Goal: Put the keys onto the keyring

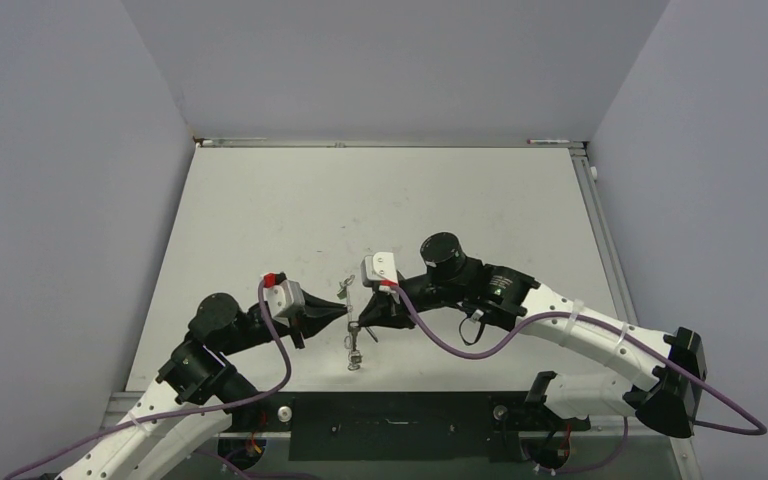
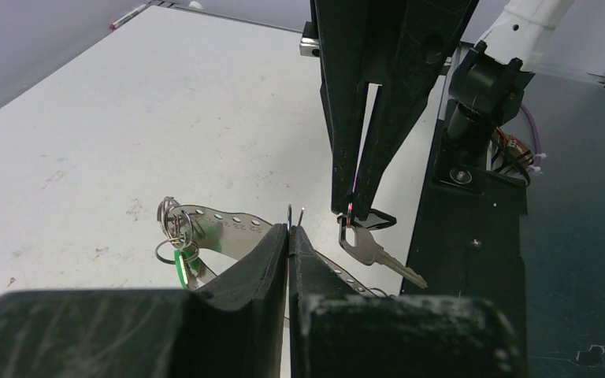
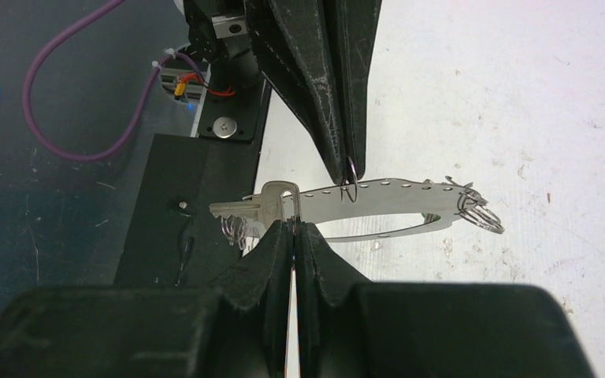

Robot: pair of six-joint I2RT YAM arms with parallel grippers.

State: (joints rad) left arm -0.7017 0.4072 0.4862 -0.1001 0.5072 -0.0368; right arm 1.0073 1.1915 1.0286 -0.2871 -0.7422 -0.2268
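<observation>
While the left gripper pinches the thin wire keyring in fully closed jaws just above the perforated metal strip, the right gripper has its jaws clamped tight on the head of a silvery key at one end of that strip. Small rings and a green tag cluster at the strip's other end.

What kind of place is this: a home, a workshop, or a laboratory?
Probably a robotics laboratory cell: a white table enclosed by plain grey walls, where the left gripper pinches a small ring and the right gripper a key.
</observation>
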